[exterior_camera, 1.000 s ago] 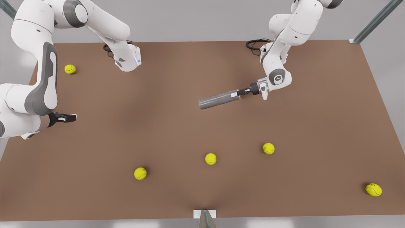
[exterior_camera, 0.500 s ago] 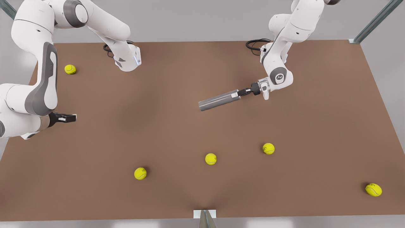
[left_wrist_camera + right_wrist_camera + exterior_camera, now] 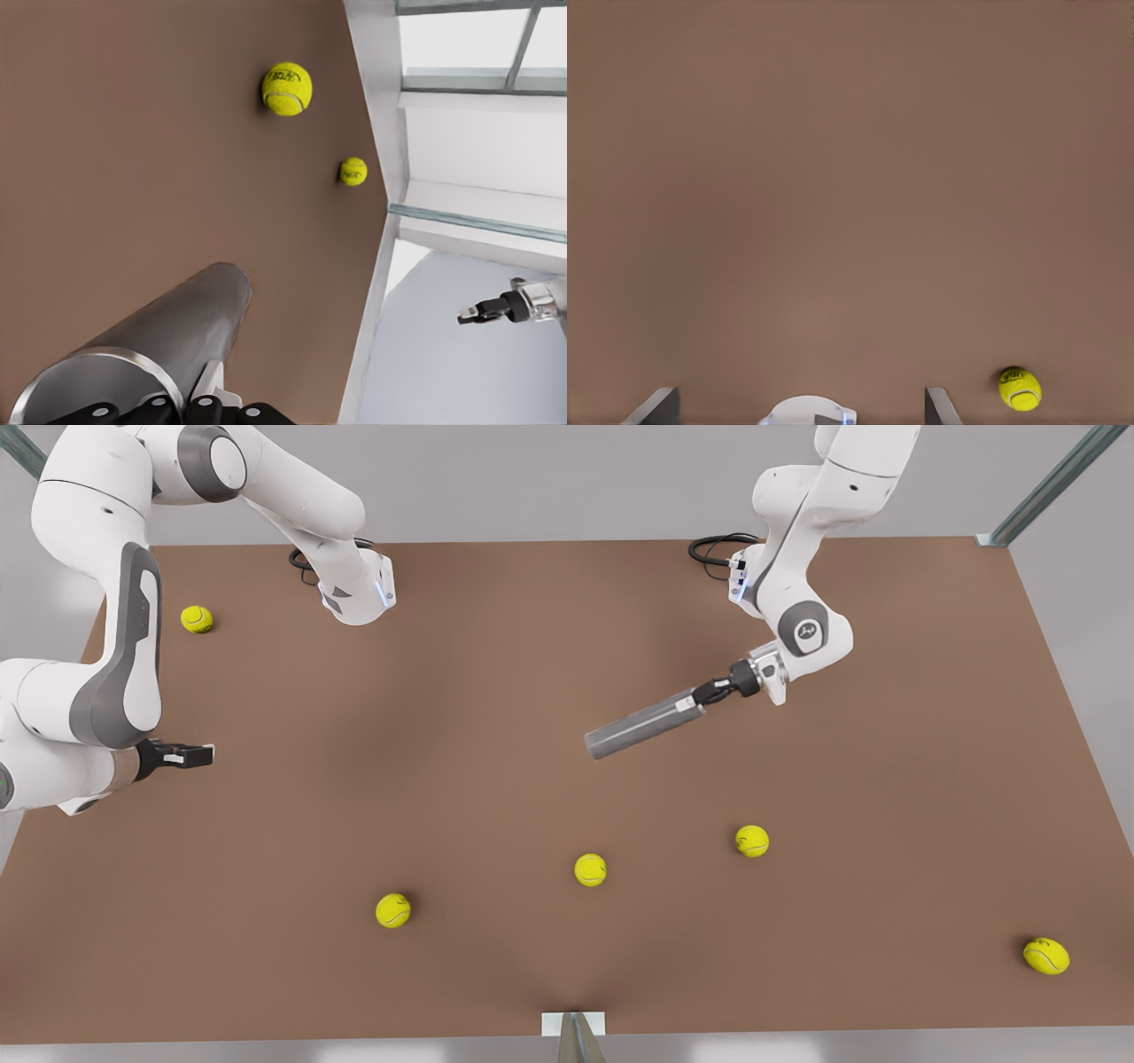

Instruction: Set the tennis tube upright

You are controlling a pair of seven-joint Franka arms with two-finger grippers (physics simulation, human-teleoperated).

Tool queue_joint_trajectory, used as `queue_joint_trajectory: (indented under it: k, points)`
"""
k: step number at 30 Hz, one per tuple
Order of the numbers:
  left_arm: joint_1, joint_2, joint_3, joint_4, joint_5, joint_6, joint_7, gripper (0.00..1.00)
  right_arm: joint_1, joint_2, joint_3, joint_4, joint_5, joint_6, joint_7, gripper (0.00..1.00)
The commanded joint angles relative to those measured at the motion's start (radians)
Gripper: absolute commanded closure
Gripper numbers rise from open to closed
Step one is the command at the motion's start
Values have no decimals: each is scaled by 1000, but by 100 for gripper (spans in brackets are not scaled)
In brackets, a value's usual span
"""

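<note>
One smooth grey cylindrical tennis tube [image 3: 645, 725]

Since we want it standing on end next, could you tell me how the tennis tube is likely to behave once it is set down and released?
The tennis tube is long and slim, so upright it probably tips easily. Its round wall suggests it would roll if laid flat. The left gripper holds it by one end, so it may sag or pivot. The right gripper waits aside.

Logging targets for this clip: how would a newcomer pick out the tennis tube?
Start at the brown table in the front view and find the left gripper towards the right. It clamps one end of the tennis tube, a slim grey cylinder among round yellow balls.
</note>
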State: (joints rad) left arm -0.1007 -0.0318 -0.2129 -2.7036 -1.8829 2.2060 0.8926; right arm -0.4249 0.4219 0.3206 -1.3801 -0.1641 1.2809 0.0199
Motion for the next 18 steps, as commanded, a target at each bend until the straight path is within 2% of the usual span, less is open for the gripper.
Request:
queue_joint_trajectory:
  k: [1, 2, 4, 7, 9, 11, 18]
  points:
    - [19, 0, 16, 4, 140, 0, -3, 79, 0, 0, 0, 1, 0, 0, 0, 0]
    - [19, 0, 85, 16, 257, -2, -11, 79, 0, 0, 0, 0, 0, 0, 0, 0]
    - [21, -33, 130, 31, 389, -8, -86, 79, 0, 0, 0, -1, 0, 0, 0, 0]
    - [23, -69, 132, 44, 544, -8, -144, 79, 0, 0, 0, -1, 0, 0, 0, 0]
    - [23, -111, 175, 87, 781, -22, -265, 79, 0, 0, 0, -1, 0, 0, 0, 0]
    - [23, -115, 245, 152, 969, -118, -333, 79, 0, 0, 0, -1, 0, 0, 0, 0]
    - [39, -114, 264, 235, 1159, -196, -377, 79, 0, 0, 0, -1, 3, -2, 2, 0]
